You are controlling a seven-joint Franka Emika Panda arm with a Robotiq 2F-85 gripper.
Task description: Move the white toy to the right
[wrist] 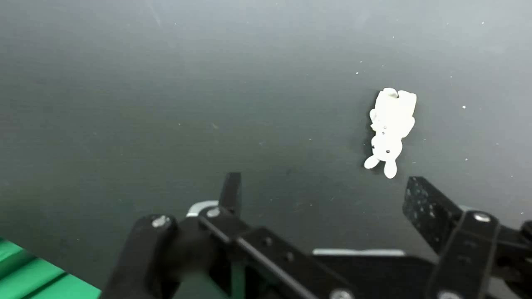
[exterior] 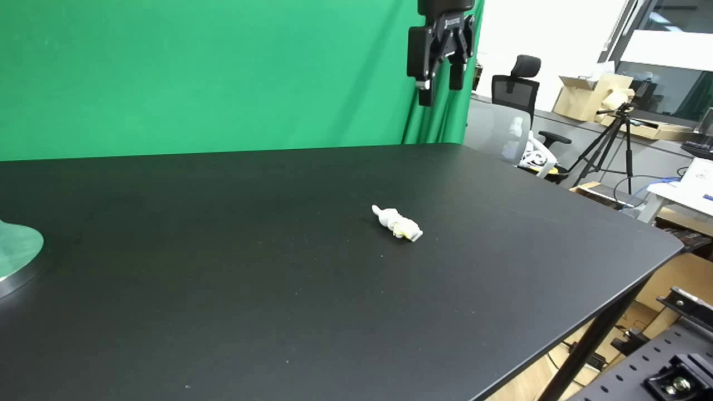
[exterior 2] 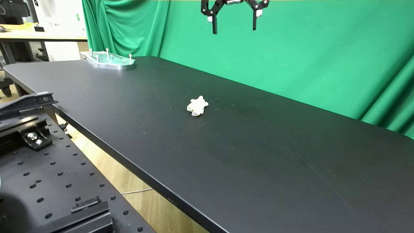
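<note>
The white toy is a small rabbit-like figure lying on the black table (exterior: 250, 312). It shows in both exterior views, as the white toy (exterior: 396, 223) and as a lumpy white shape (exterior 2: 197, 106). In the wrist view the toy (wrist: 390, 120) lies right of centre, its ears pointing down toward the jaws. My gripper (exterior: 441, 92) hangs high above the table, well apart from the toy. It is open with nothing between its fingers, as an exterior view (exterior 2: 234, 31) and the wrist view (wrist: 324, 179) show. In the wrist view the toy is beyond the right finger's tip.
A pale greenish plate (exterior: 19, 248) stands at the table's edge; in an exterior view it is a clear plate with pegs (exterior 2: 110, 61). A green curtain (exterior 2: 291, 48) hangs behind the table. A black perforated bench (exterior 2: 71, 181) stands beside the table's near edge.
</note>
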